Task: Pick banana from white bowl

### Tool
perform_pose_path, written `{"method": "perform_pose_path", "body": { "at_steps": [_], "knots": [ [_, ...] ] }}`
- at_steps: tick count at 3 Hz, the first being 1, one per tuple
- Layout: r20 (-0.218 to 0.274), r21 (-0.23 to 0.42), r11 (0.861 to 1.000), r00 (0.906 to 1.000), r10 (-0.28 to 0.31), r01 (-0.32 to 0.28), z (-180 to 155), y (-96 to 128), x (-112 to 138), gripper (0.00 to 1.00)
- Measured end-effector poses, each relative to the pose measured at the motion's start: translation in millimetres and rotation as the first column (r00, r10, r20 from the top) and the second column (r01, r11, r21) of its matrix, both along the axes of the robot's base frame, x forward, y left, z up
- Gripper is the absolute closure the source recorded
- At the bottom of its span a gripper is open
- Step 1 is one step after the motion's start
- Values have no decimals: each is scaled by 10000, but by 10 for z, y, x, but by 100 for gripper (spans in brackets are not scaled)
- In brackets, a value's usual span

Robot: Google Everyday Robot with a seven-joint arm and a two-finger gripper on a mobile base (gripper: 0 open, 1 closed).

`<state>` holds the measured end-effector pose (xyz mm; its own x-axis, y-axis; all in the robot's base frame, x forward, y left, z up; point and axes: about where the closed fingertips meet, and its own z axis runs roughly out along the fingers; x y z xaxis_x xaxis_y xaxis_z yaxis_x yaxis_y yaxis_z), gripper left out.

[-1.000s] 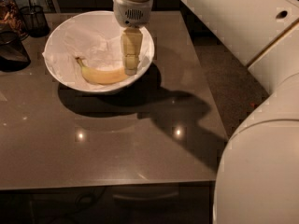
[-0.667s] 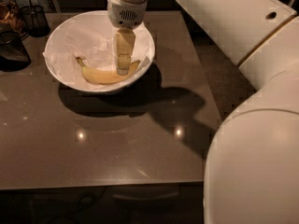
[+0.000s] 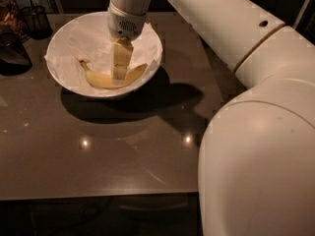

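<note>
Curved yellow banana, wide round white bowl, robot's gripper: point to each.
Curved yellow banana [image 3: 101,80]: camera view, left half of its body.
Wide round white bowl [image 3: 66,38]: camera view, left inner wall.
Gripper [image 3: 118,76]: camera view, its tip, low in the bowl at the banana.

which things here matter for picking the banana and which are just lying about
Job: banana; white bowl holding it; gripper, down in the bowl at the banana.
Lying about: wire-mesh cup; dark container left of the bowl.
</note>
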<state>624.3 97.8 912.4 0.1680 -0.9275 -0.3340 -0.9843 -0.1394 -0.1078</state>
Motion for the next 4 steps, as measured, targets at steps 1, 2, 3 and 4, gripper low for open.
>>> {"method": "perform_pose_path", "body": {
  "at_steps": [1, 2, 3, 4],
  "knots": [
    [-461, -90, 9998, 9987, -205, 201, -189, 58, -36, 19],
    [-803, -270, 9979, 9949, -606, 586, -330, 52, -48, 32],
    [-977, -426, 9931, 9888, -1128, 1090, -377, -15, 4, 28],
    [-1080, -554, 9888, 9837, -1441, 1388, -417, -59, 70, 28]
  ]
}}
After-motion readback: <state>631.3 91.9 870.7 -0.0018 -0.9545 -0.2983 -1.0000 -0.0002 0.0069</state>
